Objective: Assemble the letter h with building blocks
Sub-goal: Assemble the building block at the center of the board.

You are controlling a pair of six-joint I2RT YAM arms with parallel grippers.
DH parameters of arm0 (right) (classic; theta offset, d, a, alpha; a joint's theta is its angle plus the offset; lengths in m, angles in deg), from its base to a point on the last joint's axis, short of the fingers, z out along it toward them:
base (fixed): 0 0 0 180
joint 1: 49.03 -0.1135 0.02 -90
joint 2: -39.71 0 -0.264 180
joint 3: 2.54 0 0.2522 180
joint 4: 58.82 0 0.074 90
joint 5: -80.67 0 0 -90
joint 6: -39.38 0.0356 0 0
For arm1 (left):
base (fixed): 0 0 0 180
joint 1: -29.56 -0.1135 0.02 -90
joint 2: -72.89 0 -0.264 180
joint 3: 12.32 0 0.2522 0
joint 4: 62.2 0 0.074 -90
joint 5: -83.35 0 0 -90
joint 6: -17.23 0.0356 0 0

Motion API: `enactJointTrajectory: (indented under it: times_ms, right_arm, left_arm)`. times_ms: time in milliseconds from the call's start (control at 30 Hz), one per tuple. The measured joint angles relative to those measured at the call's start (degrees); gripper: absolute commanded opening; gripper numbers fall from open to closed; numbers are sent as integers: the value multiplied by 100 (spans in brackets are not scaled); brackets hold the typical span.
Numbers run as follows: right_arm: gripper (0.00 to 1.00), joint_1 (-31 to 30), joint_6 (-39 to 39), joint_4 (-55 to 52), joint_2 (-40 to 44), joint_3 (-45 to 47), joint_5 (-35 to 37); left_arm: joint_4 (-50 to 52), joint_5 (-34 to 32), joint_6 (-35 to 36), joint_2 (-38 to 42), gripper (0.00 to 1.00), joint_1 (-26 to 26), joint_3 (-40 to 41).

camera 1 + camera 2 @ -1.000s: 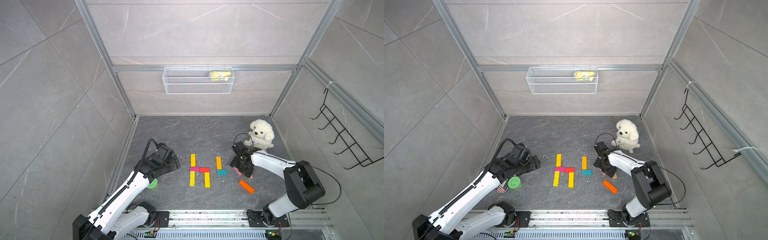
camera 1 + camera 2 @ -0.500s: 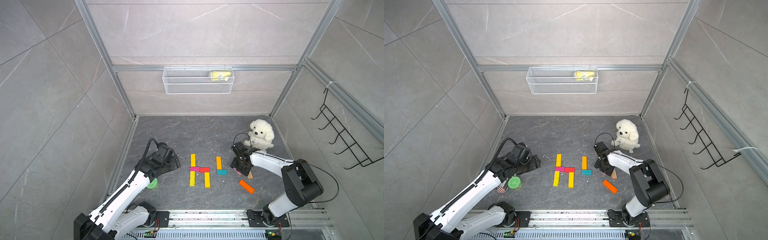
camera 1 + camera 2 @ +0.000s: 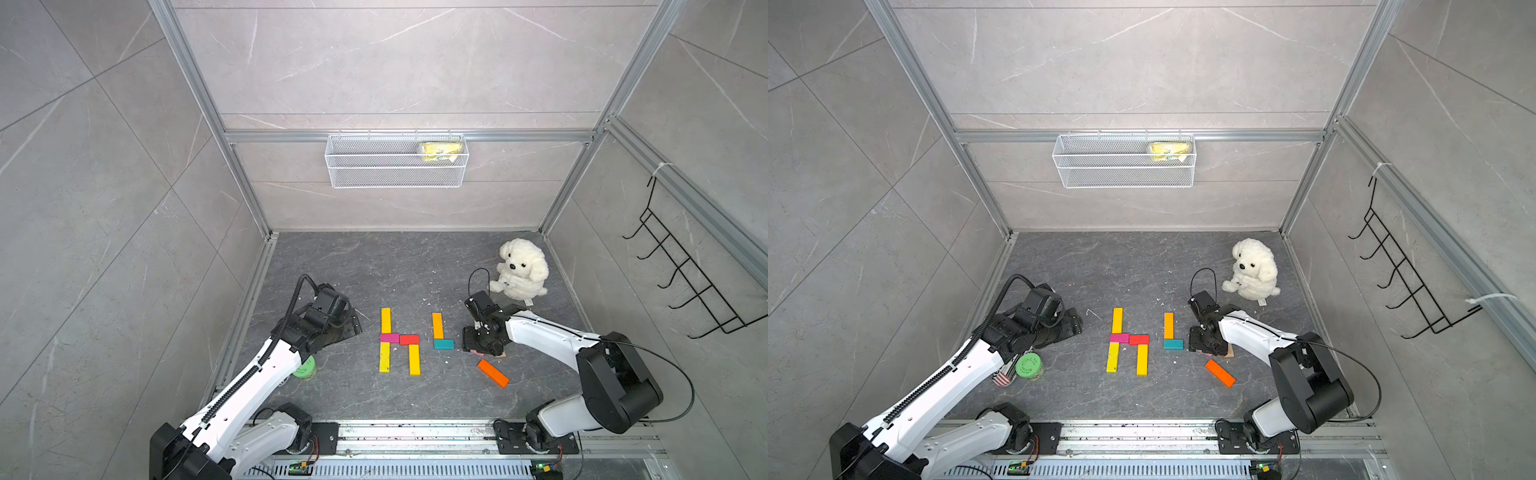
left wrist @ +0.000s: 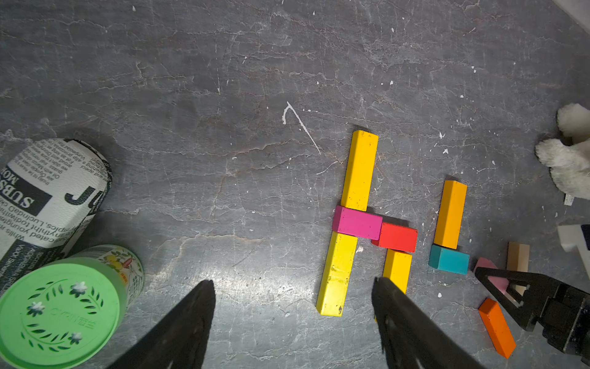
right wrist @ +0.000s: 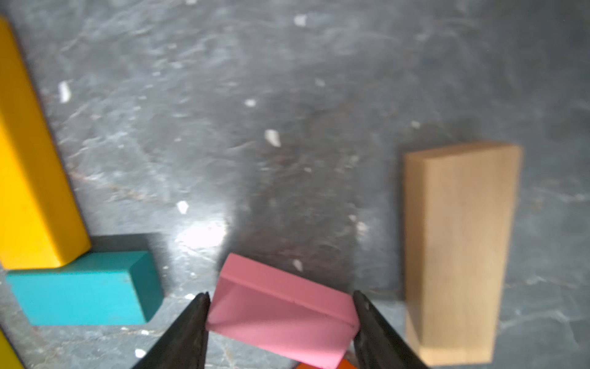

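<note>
Right end effector holds pink block between jaws.

Both top views look down from high; 2 wrist views, low, share the teal block.

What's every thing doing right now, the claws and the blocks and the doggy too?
right gripper: shut on the pink block
pink block: gripped at both ends
left gripper: open, empty
tan block: lying flat, untouched
orange block: lying flat, askew, alone
teal block: flat, touching the amber bar's end
magenta block: flat, end against the red block
green-lidded can: upright, lid on
plush dog: sitting upright
</note>
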Motion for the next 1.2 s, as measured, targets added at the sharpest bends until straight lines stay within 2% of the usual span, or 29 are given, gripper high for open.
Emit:
enactJointTrajectory:
  times_ms: [467, 500, 567, 633, 833, 1033, 1200]
  right_arm:
    - [48, -157, -315, -111, -310, -306, 181]
    - [51, -157, -315, -120, -310, -306, 205]
    - [65, -157, -315, -146, -310, -306, 223]
    - [73, -157, -313, -151, -310, -306, 227]
    - [82, -157, -201, -251, -190, -306, 295]
    - [83, -146, 496, -459, 291, -501, 509]
    - [74, 22, 1161, -562, 286, -739, 732]
  left_arm:
    - [-7, 2, 0, -74, 81, 0, -101]
    - [-7, 2, 0, -81, 81, 0, -101]
    - [-7, 4, 0, -87, 81, 0, -101]
    - [-7, 4, 0, -92, 81, 0, -103]
    - [-2, 4, 0, -92, 81, 0, -107]
    - [2, 4, 2, -90, 81, 0, -166]
    - [2, 4, 2, -85, 81, 0, -232]
